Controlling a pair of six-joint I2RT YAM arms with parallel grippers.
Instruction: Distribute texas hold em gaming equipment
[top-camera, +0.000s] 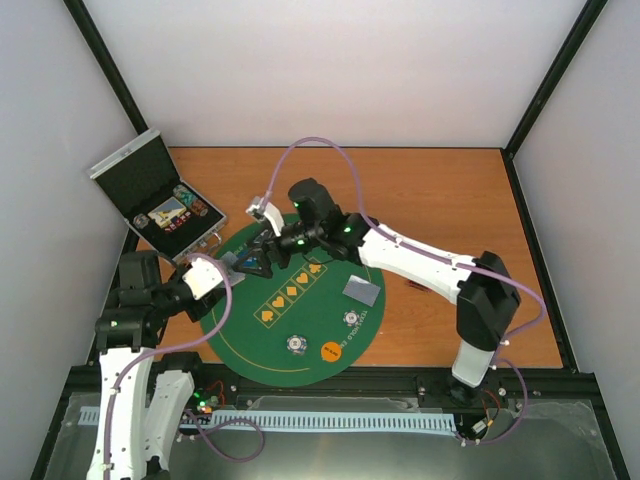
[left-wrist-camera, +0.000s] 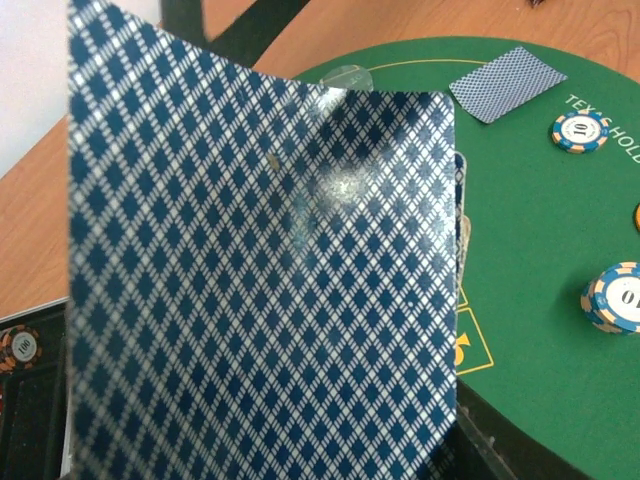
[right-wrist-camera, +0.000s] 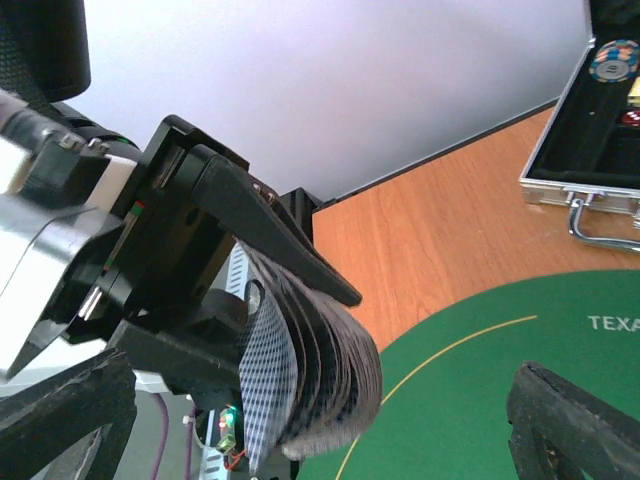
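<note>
Our left fingers (right-wrist-camera: 270, 225) clamped the bowed deck of cards (right-wrist-camera: 310, 375). Our right fingers (right-wrist-camera: 575, 420) stood wide, the deck just ahead between them. We judged it best to close gently and peel off one only.

The left gripper (top-camera: 222, 280) has its jaws clamped, nose to nose with the right gripper (top-camera: 262, 250), whose jaws gape wide.
</note>
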